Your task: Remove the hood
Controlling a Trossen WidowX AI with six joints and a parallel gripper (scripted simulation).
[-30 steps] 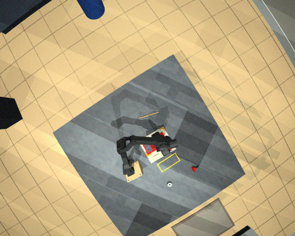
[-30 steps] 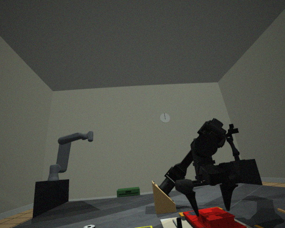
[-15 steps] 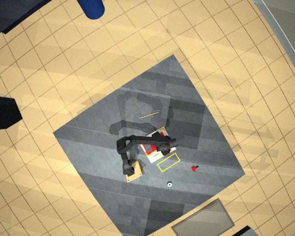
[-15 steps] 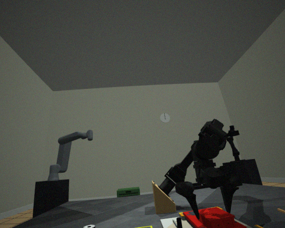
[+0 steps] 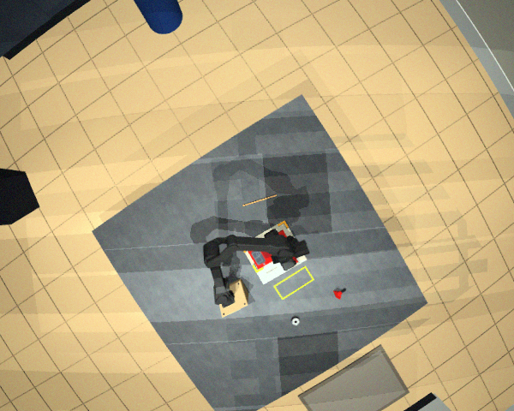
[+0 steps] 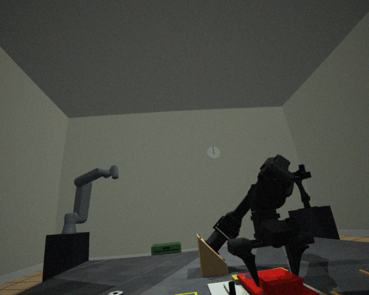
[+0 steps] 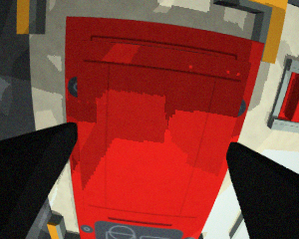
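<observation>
Grey table (image 5: 169,247) | end effector (image 7: 149,159) spread wide, empty | toy car (image 7: 156,133) edges hidden by fingers
</observation>
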